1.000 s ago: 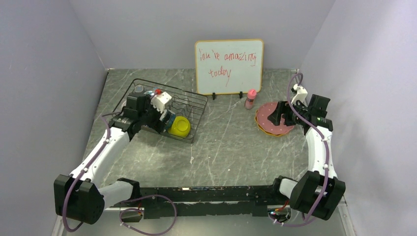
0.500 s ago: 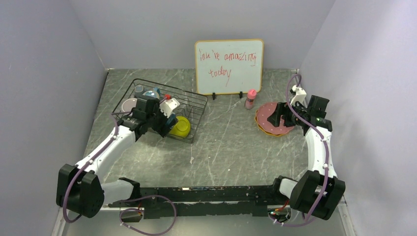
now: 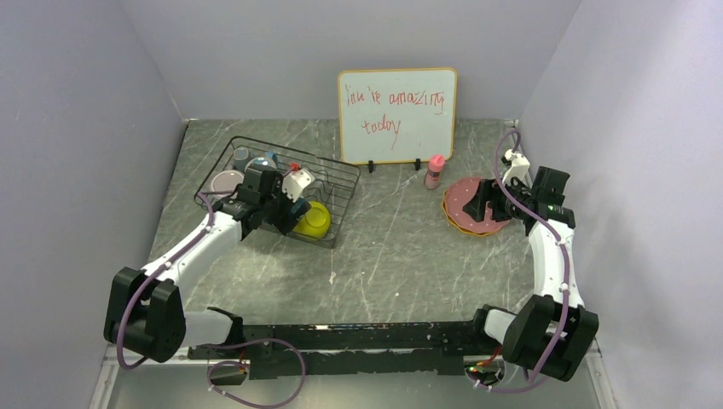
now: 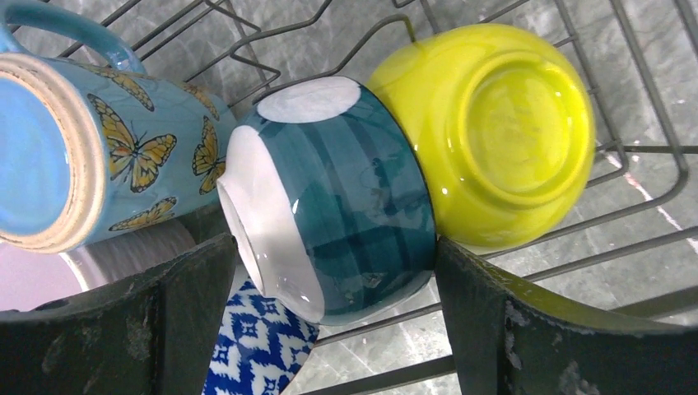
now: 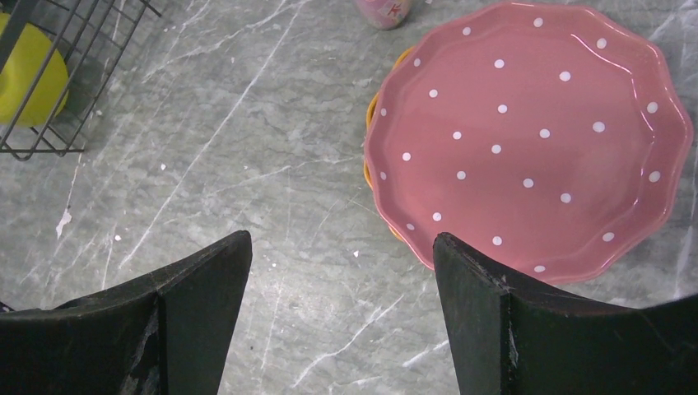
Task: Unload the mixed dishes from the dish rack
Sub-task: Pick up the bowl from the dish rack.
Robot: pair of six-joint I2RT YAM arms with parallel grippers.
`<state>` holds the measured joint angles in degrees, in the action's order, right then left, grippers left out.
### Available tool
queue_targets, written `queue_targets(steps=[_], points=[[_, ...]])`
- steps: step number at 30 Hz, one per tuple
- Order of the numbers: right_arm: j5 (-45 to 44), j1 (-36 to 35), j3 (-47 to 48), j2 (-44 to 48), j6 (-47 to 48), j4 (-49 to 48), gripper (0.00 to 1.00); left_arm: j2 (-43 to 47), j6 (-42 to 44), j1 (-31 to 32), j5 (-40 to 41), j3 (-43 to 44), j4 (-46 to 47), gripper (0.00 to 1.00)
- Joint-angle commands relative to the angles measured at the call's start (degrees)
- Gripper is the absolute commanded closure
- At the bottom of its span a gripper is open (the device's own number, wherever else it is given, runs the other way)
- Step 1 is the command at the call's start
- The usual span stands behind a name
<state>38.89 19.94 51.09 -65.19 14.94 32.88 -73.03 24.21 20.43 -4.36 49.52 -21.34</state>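
Rack (image 3: 348, 200) of black wire stands at the far left of the marble table (image 3: 392, 247), with several dishes in it. A yellow bowl (image 4: 494, 132) lies tipped on its side at the rack's near right corner, its base facing the left wrist camera. A teal bowl (image 4: 354, 206) with a white foot lies pressed against it, also on its side. Beside that, a blue butterfly mug (image 4: 140, 156) lies on its side, handle up. A blue-and-white patterned piece (image 4: 259, 350) shows under the teal bowl; what it is cannot be told. From above, a lilac dish (image 3: 226, 181) and a small grey cup (image 3: 241, 155) sit in the rack's far left part.

The left hand (image 4: 333, 247) reaches into the rack, its fingers (image 4: 189, 329) spread wide on either side of the teal bowl. Whether they touch the bowl cannot be told.

Across the table, a pink plate (image 5: 535, 140) with white dots rests on an orange plate (image 5: 372, 107), whose rim peeks out beneath. A pink bottle (image 3: 436, 172) stands just beyond the stack, near a whiteboard (image 3: 397, 115) with red writing. The right hand (image 5: 342, 247) hangs over bare table at the plates' edge, fingers wide apart and holding nothing.
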Motion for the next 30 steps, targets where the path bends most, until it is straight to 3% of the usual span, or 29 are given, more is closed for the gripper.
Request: queue_targets(steps=[1, 7, 9, 24, 30], points=[[0.04, 0.14, -0.07, 0.36, 1.32, -2.11, 0.15, -1.67, -0.06, 0.51, 2.78, 0.97, 0.62, 0.06], [-0.26, 0.15, -0.20, 0.42, 1.40, -2.20, 0.15, -1.97, -1.02, 0.74, 3.83, 1.54, 0.70, 0.06], [-0.39, 0.13, -0.18, 0.45, 1.41, -2.21, 0.15, -1.39, -1.19, 0.77, 3.76, 1.75, 0.37, 0.12], [-0.40, 0.18, -0.42, 0.96, 1.06, -2.63, 0.15, 3.38, -1.21, 0.84, 0.14, 7.74, -5.30, 0.60], [-0.40, 0.11, -0.47, 1.12, 1.06, -2.82, 0.15, 2.33, -1.65, 0.84, 0.23, 10.78, -7.65, 0.92]])
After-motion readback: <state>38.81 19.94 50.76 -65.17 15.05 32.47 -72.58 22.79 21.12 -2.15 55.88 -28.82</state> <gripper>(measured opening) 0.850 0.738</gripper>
